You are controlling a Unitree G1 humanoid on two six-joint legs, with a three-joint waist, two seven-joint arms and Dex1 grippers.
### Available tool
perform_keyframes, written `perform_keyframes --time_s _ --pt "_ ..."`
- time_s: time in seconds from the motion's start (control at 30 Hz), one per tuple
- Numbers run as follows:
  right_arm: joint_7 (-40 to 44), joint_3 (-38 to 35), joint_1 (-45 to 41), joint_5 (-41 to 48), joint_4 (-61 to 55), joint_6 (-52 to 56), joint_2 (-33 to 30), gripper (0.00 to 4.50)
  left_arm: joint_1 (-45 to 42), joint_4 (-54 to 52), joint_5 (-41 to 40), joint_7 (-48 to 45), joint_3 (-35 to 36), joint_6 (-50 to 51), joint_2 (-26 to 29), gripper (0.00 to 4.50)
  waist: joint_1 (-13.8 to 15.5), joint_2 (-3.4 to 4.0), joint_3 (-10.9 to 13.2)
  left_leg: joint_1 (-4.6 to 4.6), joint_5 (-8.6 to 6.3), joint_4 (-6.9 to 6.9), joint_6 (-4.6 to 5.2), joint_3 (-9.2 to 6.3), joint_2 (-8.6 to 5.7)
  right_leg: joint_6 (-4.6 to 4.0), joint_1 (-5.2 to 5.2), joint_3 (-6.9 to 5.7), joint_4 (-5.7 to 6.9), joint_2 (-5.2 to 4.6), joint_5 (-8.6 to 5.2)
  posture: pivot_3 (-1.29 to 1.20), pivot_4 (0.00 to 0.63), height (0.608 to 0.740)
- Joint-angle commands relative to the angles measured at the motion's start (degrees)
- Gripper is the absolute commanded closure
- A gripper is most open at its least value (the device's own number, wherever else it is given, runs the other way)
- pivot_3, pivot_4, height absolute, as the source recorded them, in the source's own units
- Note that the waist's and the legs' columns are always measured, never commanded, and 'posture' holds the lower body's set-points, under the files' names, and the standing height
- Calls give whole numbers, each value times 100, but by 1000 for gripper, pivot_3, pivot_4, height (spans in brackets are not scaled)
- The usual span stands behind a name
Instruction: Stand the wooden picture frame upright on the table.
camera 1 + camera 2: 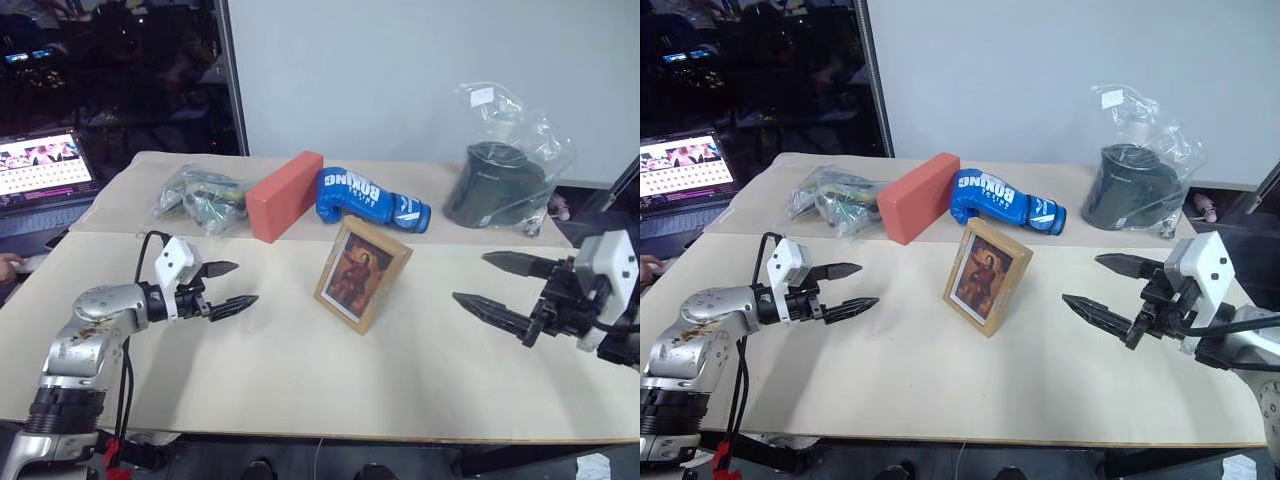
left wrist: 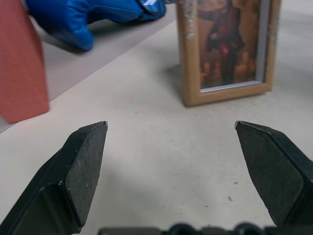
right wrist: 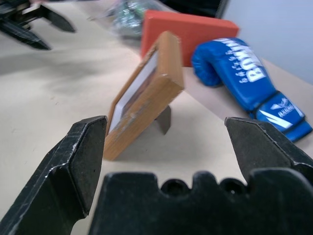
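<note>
Laptop [image 1: 42,168] with a lit screen sits at the far left, beside the tabletop [image 1: 300,370]. The left gripper [image 1: 226,288] hovers over the near left part of the tabletop, its fingers [image 2: 83,166] apart and holding nothing, pointing toward the middle. Behind it, on the far board, lies a clear bag [image 1: 200,197] with greenish things inside. Just right of the bag an orange-red block [image 1: 285,194] stands on its long edge, and next to it lies a blue boxing glove [image 1: 370,198]. The wooden picture frame [image 1: 362,273] stands upright in the middle of the tabletop, on the near board, with the portrait facing the near side; in the right wrist view its stand [image 3: 164,119] props it from behind. No gripper touches it. On the far right lies a dark pot-like thing in a plastic bag [image 1: 500,175]. The right gripper [image 1: 500,286] hangs at the near right, well apart from the frame, fingers [image 3: 78,156] wide apart and empty.
</note>
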Motion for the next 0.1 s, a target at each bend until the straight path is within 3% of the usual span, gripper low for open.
perform_keyframes --time_s 0.03,0.1 --pt "-198 -124 109 80 -181 -94 79 12 -149 -101 -55 182 155 -4 -38 0 15 0 0 -2 0 0 0 0 -1 0 -1 0 0 0 0 0 150 727" --pt "-278 -77 113 93 -197 -96 120 12 -107 -99 24 202 88 -12 -15 0 17 0 0 -1 0 1 0 2 -1 1 -1 1 0 0 0 0 150 727"
